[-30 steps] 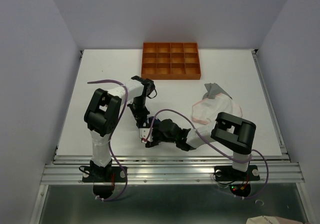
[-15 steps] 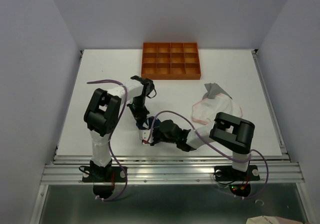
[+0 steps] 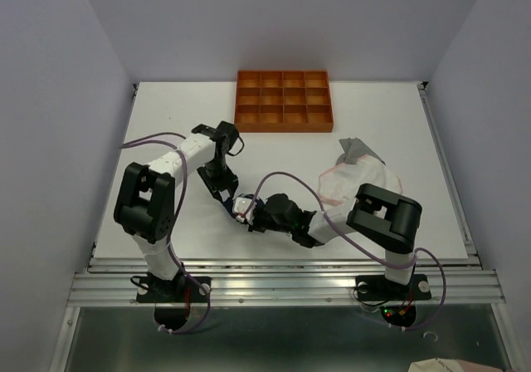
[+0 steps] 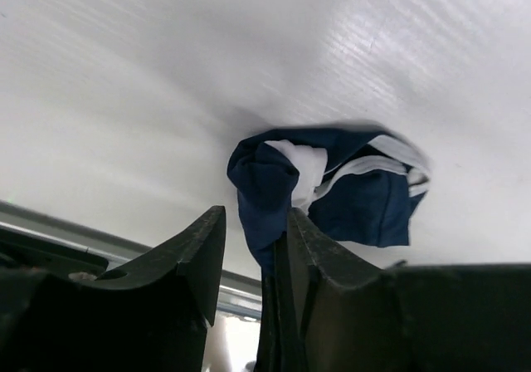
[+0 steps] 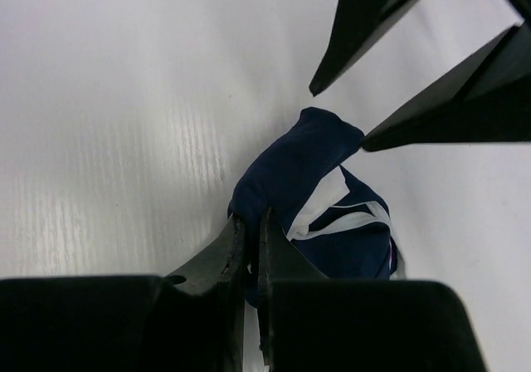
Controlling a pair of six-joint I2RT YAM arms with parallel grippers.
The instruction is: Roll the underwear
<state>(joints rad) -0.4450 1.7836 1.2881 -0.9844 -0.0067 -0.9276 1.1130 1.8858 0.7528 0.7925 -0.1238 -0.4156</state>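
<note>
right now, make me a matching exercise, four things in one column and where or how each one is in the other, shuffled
1 navy underwear
2 orange compartment tray
3 grey underwear
4 left fingers

a apart
b by the far edge of the table
c pinched in the right fingers
d on the table's right side

Pairs: 1-c, 2-b, 3-d, 4-a

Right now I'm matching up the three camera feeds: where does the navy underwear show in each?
Top external: navy underwear low centre, between both arms' tips.
Left wrist: navy underwear mid-frame, just past the left gripper, whose jaws stand open.
Right wrist: navy underwear mid-frame, pinched by the right gripper.
Shared landmark: the left gripper, which also enters the right wrist view from upper right.
</note>
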